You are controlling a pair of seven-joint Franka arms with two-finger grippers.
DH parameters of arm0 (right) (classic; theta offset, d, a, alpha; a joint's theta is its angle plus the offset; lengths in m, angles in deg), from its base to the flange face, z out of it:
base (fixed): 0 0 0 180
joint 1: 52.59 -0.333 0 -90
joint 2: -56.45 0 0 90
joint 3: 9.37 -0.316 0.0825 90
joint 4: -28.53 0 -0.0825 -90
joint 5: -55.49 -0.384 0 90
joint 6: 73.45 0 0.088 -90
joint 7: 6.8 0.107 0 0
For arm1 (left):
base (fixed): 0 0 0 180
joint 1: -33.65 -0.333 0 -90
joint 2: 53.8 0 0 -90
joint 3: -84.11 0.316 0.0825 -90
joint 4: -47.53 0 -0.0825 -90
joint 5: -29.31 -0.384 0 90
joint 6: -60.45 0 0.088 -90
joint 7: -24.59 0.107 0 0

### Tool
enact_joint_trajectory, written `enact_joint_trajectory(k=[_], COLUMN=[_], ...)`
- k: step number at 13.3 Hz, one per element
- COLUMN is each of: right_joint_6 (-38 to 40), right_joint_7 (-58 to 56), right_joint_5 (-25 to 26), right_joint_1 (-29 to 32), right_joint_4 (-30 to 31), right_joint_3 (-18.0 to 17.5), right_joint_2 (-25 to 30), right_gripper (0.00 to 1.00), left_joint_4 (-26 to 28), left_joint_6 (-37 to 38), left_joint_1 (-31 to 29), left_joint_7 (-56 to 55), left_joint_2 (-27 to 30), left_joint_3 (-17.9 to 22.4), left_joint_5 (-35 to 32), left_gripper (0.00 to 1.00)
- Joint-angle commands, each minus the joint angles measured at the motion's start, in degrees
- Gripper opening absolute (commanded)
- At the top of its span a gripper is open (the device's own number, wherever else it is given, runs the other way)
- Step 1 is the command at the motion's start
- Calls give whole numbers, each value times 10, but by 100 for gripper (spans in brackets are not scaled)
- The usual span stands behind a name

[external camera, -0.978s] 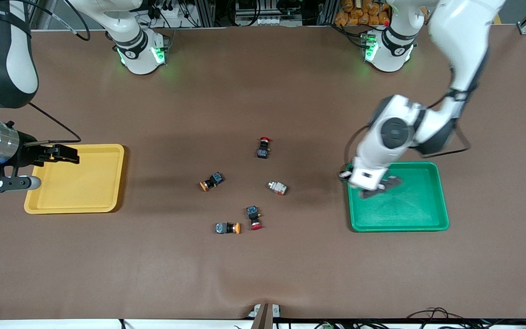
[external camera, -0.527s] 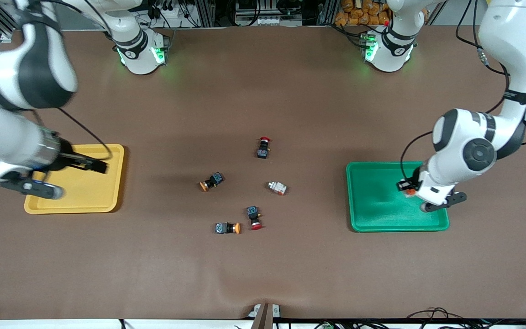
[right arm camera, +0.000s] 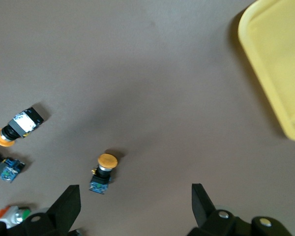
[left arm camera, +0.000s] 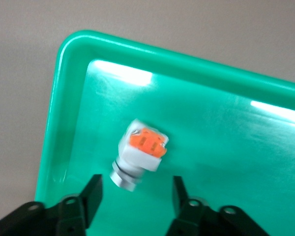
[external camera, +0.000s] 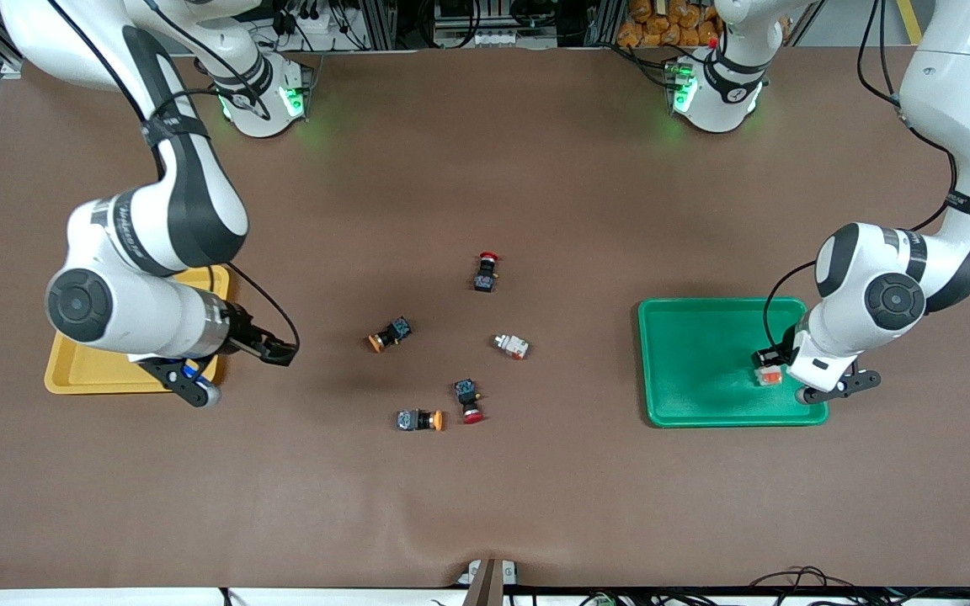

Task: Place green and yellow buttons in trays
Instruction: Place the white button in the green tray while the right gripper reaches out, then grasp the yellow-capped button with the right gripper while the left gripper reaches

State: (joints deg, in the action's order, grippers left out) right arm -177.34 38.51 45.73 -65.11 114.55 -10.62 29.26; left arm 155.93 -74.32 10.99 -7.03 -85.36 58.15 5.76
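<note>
1. Left gripper over green tray, jaws apart, white button lying loose in tray corner.
2. Right gripper open, empty, over table beside yellow tray.

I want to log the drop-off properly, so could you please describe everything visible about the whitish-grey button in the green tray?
The whitish-grey plastic button with an orange patch has a blocky pale body, the orange patch on one face and a round grey collar at one end. It lies tilted on the floor of the shallow green plastic tray, near the tray's corner toward the left arm's end and nearer the front camera. The left gripper is just over it, jaws open to either side, not touching it.
</note>
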Motion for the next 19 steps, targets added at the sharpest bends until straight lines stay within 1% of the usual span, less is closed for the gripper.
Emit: enact_joint_trajectory(k=[1, 3, 5, 6, 7, 9, 10, 12, 14, 15, 18, 19], right_joint_6=[-18, -49, -90, -99, -100, -100, -103, -122, -158, -167, -187, -200], right_joint_7=[60, 110, 148, 159, 166, 177, 178, 184, 219, 223, 223, 223], right_joint_5=[-10, -6, -5, -5, -5, -5, -5, -10, -10, -9, -9, -10], right_joint_1=[-31, -63, -82, -93, -97, -102, -102, -103, -124, -126, -127, -127], right_joint_4=[-11, -10, -9, -9, -9, 7, 15, 20, 25, 30, 51, 62], right_joint_3=[5, 5, 5, 5, 5, 5, 5, 5, 5, 5, 5, 5], right_joint_2=[-20, -43, -79, -94, -98, -101, -101, -110, -126, -128, -130, -131], right_gripper=[100, 100, 100, 100, 100, 100, 100, 100, 100, 100, 100, 100], left_joint_4=[-10, -10, -10, -11, -13, -30, -40, -83, -134, -146, -165, -174], left_joint_6=[3, 7, 8, 7, 7, 8, 7, 7, 7, 7, 2, 2], left_joint_1=[3, 2, 9, 19, 38, 98, 124, 181, 242, 269, 354, 374], left_joint_7=[-14, -25, -83, -128, -171, -262, -327, -462, -564, -589, -634, -650], left_joint_2=[5, 11, 11, 8, 5, -2, -10, -45, -83, -95, -110, -117], left_joint_3=[-14, -46, -77, -95, -100, -99, -99, -99, -93, -82, -18, -4], left_joint_5=[-8, 16, 46, 49, 48, 50, 50, 49, 43, 43, 47, 47], left_gripper=[100, 100, 100, 100, 100, 100, 100, 100, 100, 100, 100, 100])
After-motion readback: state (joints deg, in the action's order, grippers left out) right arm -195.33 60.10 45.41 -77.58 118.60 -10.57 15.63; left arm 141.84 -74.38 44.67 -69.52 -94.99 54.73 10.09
